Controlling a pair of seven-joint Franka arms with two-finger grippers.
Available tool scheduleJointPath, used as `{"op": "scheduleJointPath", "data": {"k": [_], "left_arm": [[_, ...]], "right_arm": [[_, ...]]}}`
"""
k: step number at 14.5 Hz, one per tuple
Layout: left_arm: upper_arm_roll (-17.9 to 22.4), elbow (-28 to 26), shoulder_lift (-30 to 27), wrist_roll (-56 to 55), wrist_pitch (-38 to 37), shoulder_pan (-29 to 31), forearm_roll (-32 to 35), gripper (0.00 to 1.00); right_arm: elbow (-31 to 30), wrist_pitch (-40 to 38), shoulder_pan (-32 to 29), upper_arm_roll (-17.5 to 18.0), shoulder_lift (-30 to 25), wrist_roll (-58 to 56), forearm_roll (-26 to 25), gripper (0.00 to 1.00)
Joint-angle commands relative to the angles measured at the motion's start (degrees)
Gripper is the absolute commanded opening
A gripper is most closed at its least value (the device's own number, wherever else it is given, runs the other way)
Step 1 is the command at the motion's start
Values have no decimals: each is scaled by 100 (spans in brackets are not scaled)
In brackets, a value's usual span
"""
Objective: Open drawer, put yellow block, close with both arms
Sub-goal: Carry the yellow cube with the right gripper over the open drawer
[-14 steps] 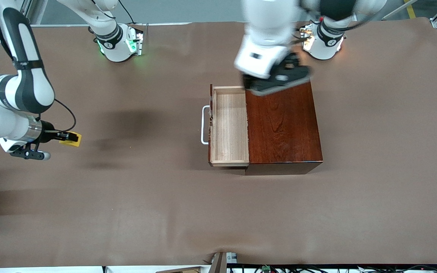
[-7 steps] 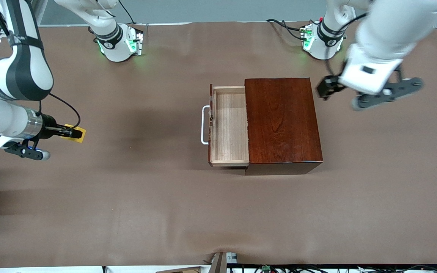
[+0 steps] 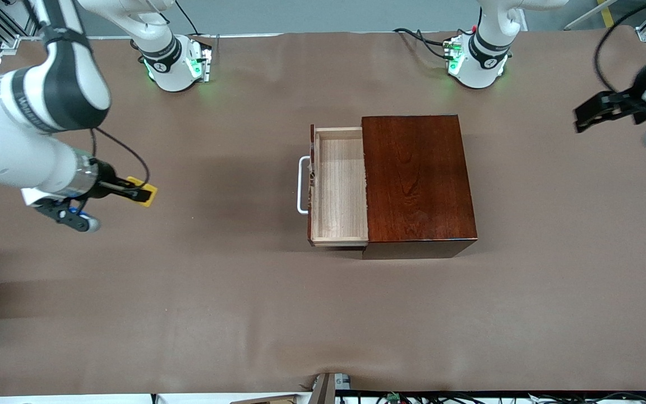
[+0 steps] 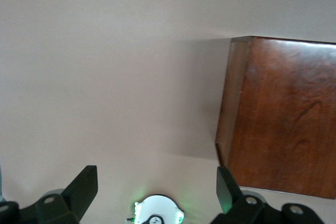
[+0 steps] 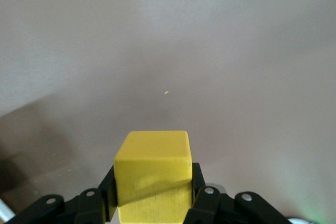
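A: Where is the yellow block (image 3: 144,194) at this moment?

B: It is clamped in the right hand (image 3: 139,194) and carried in the air over bare counter (image 3: 244,314) on the right arm's side, well apart from the drawer (image 3: 338,188). In the right wrist view the yellow block (image 5: 153,173) is seen squeezed between the two black fingers (image 5: 202,195).

A: And the drawer?

B: It is pulled out of the wooden box (image 3: 417,182), its pale tray exposed and nothing seen in it, the white handle (image 3: 302,185) facing the right arm's end of the counter.

A: How should the step in hand be done well?

B: The block would best be kept high enough to clear the handle and the dark drawer front, brought over the middle of the tray, lowered inside the walls, and only then released.

A: Is room available?

B: The counter between block and drawer is bare, so a straight path is judged open. The tray is narrow; its rim and the box edge are the edges to be minded. The left hand (image 3: 603,109) is moving with fingers spread wide over the left arm's end of the counter, away from the box.
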Motion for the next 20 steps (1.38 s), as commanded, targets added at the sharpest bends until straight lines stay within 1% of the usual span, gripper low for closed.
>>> {"op": "scheduleJointPath", "data": {"k": [1,3,5,6,7,9,10,12,14,16,18,20], "left_arm": [[-76,-1011,-625,293,522,320,-111,100],[-67,-1503,-827,356,856,373,-111,100],[-76,-2170,-1143,364,1348,409,-111,100],[-84,-2452,-1267,382,1655,400,-241,100],[-84,-2516,-1259,417,1806,356,-425,100],[-154,-2507,-1180,452,1807,347,-418,100],[-163,-2447,-1119,496,1799,338,-427,100],[-216,-2148,-935,461,1650,312,-418,100],[-321,-2094,-908,723,1579,330,-392,100],[-339,-2121,-951,1101,1692,321,-383,100],[-453,-2147,-1030,1164,1798,356,-383,100],[-488,-2147,-1074,1173,1851,338,-374,100]], "right_arm": [[179,-119,495,-46,-57,1053,134,13],[232,-66,839,-55,-31,1617,134,12],[276,-49,1172,-55,-13,2162,134,12],[346,-40,1313,-63,13,2452,142,12],[434,-40,1437,-55,101,2768,142,12],[653,-22,1717,-63,259,3426,151,12],[776,4,1858,-55,364,3795,151,13],[1066,22,2131,-64,636,4525,134,13],[1242,48,2421,-64,891,5115,99,13],[1313,441,2650,-64,1024,5738,133,13],[1313,855,2869,-64,1199,6494,143,13],[1427,1110,3142,-64,1445,7057,125,13]]}}
